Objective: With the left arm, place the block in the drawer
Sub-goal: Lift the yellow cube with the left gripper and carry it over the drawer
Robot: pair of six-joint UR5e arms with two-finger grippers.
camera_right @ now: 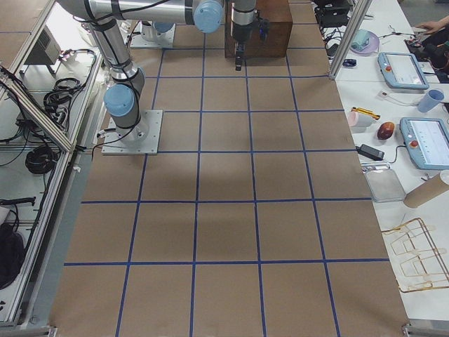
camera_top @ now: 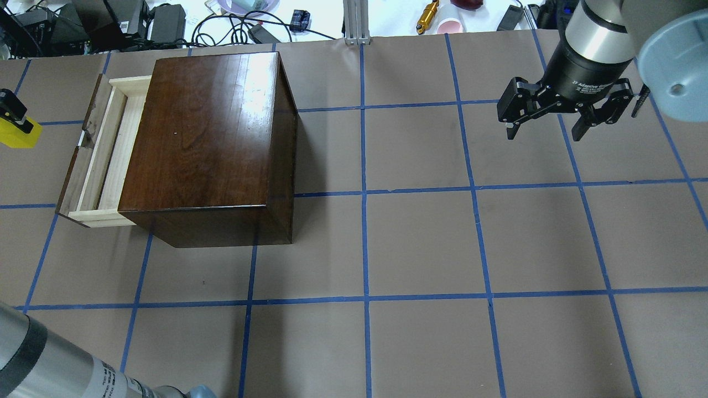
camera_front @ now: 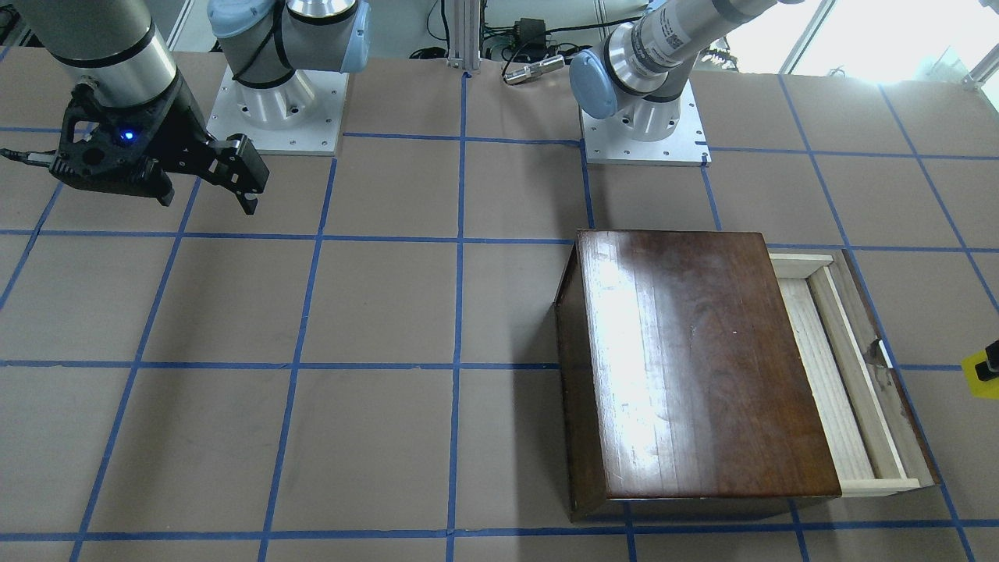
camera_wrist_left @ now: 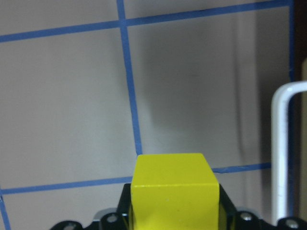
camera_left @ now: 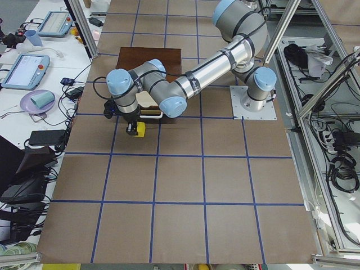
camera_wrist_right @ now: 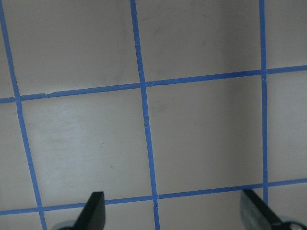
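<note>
The yellow block (camera_wrist_left: 175,187) is clamped between my left gripper's (camera_wrist_left: 175,218) fingers. In the overhead view the block (camera_top: 17,137) and the left gripper (camera_top: 12,110) sit at the far left edge, just outside the drawer's dark front board. The drawer (camera_top: 105,157) is pulled partly out of the dark-brown box (camera_top: 210,138), and its pale tray is empty. Its white pull (camera_wrist_left: 277,143) shows to the right of the block. In the front-facing view the block (camera_front: 979,373) is right of the drawer (camera_front: 839,390). My right gripper (camera_top: 545,134) hangs open and empty, far from the box.
The brown table surface (camera_top: 420,243) carries a blue tape grid. Cables, power bricks and small items (camera_top: 166,19) lie along its far edge. The two arm bases (camera_front: 640,133) stand on plates on the robot's side. The right wrist view shows only table between the open fingers (camera_wrist_right: 93,213).
</note>
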